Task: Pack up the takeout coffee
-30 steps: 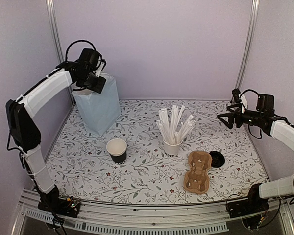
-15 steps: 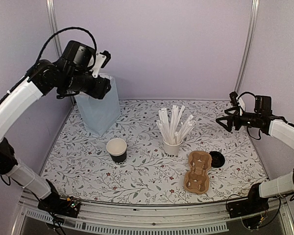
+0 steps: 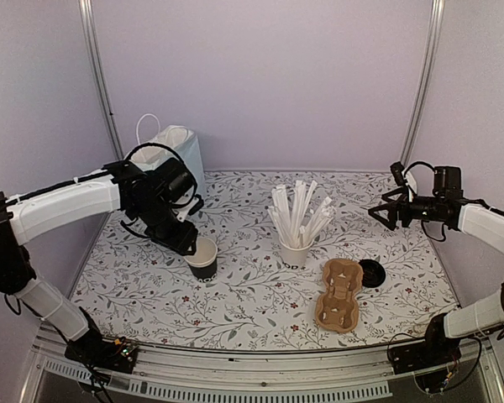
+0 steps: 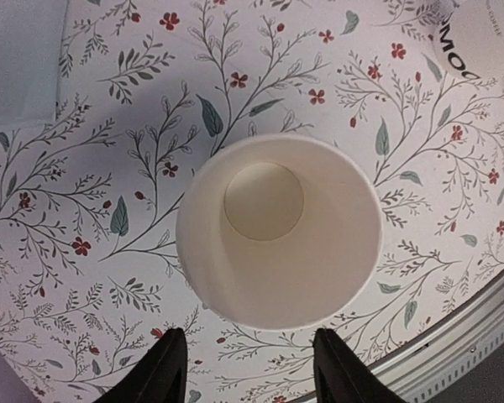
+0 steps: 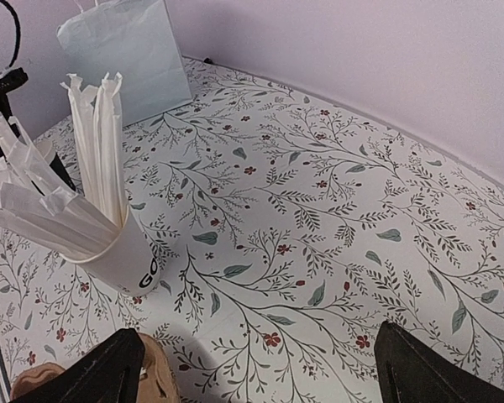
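- The pale blue paper bag [image 3: 175,149] stands upright at the 10 o'clock corner of the flowered table [image 3: 252,315], near the back wall.
- The left gripper [image 3: 187,241] is down low, just above the takeout coffee [image 3: 204,260]. In the wrist view the left gripper [image 4: 250,374] has its two black fingers [image 4: 164,374] about half open, less far apart than the cup is broad. The takeout coffee [image 4: 277,231] sits just beyond the tips. No finger can be seen touching it, and the pincer grips nothing.
- The takeout coffee stands upright on the table, left of centre, at 5 o'clock from the bag. Its mouth is uncovered, showing the white inner wall and bottom.
- The white cup of wrapped sticks [image 3: 294,253] stands at 3 o'clock of the takeout coffee, well apart from it.
- The brown cardboard carrier [image 3: 339,295] lies flat at 4 o'clock of the white cup.
- A black lid [image 3: 371,274] lies just beside the carrier, at its 2 o'clock.
- The right gripper [image 3: 383,210] hangs in the air at 1 o'clock of the lid. In its own view the right gripper [image 5: 260,378] is spread wide and holds nothing.
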Robot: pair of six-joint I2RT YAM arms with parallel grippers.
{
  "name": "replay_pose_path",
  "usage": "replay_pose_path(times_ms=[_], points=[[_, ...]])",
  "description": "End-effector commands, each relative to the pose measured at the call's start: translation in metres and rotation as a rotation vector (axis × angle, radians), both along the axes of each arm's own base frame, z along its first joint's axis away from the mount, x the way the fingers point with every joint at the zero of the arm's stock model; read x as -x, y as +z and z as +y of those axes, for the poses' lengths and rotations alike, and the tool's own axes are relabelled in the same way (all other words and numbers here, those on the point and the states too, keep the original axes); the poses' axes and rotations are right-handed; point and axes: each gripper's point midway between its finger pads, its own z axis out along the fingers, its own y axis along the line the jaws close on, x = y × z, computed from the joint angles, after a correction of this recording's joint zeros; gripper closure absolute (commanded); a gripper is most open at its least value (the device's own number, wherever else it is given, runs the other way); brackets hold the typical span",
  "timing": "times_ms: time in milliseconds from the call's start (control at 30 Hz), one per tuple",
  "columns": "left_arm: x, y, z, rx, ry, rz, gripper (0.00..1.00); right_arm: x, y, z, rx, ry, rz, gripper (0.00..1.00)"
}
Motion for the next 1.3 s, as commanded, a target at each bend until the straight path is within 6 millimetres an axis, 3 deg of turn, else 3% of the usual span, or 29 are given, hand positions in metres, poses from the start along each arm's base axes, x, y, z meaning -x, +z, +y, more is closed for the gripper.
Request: replay_pose_path(times_ms=[0,167,467,600,800,1000,1067,1267], points=[[-0.009,-0.020,0.000,0.027,0.073,0.057,0.48,-0.001,0.012,0.004,-0.002,0.027,-0.030,0.01],[-0.022,-0.035,0.007,0.021,0.120,0.083,0.53,-0.002,0.012,0.003,0.005,0.023,-0.034,0.01],[-0.040,-0.044,0.002,0.015,0.123,0.088,0.74,-0.003,0.010,0.003,0.007,0.020,-0.027,0.01],[-0.039,-0.049,-0.001,-0.014,0.101,0.110,1.00,-0.004,0.010,0.003,0.001,0.020,-0.016,0.01],[-0.025,-0.035,-0.015,-0.088,-0.001,0.108,1.00,0.010,0.014,0.006,0.065,0.102,0.025,0.04],[0.017,-0.019,-0.062,-0.069,-0.224,0.138,1.00,0.028,-0.046,-0.019,0.310,0.100,0.165,0.21],[0.032,-0.018,-0.081,-0.034,-0.284,0.154,1.00,0.046,-0.061,-0.017,0.316,0.133,0.201,0.31],[0.053,-0.025,-0.112,-0.036,-0.365,0.162,0.98,0.096,-0.099,-0.014,0.406,0.273,0.214,0.43]])
